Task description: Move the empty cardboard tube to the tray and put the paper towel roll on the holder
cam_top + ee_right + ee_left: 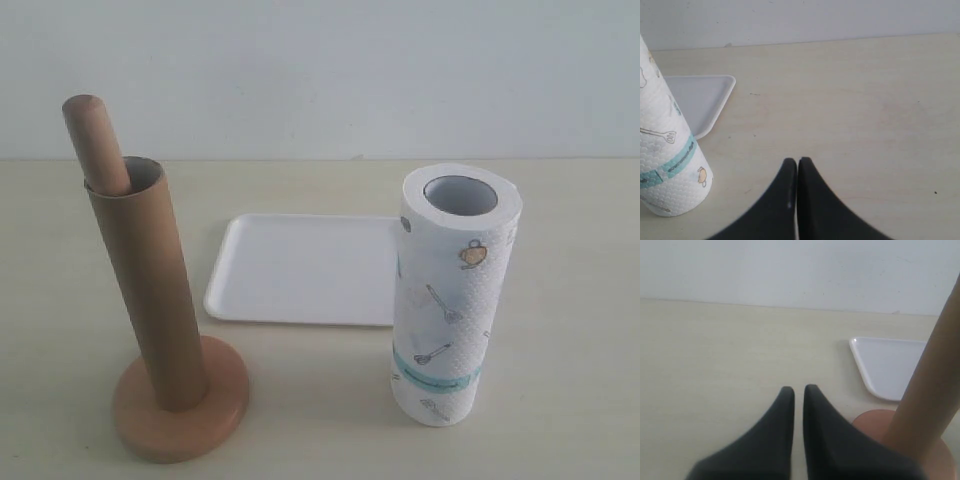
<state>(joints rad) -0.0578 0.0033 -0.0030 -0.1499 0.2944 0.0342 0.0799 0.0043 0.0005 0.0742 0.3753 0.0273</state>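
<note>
The empty cardboard tube [150,290] stands slipped over the post of the wooden holder [180,412], and the post's round top [88,125] sticks out above it, leaning left. The white tray [300,268] lies flat behind, between the holder and the paper towel roll [450,310], which stands upright on the right. Neither gripper shows in the exterior view. My left gripper [799,389] is shut with only a thin slit and nothing in it, left of the tube [930,385] and holder base [875,422]. My right gripper [797,160] is shut and empty, apart from the roll [667,150].
Pale wooden tabletop [560,260] runs back to a plain white wall. The tray's corner [890,365] shows past the holder in the left wrist view, and its other corner [700,97] lies behind the roll in the right wrist view.
</note>
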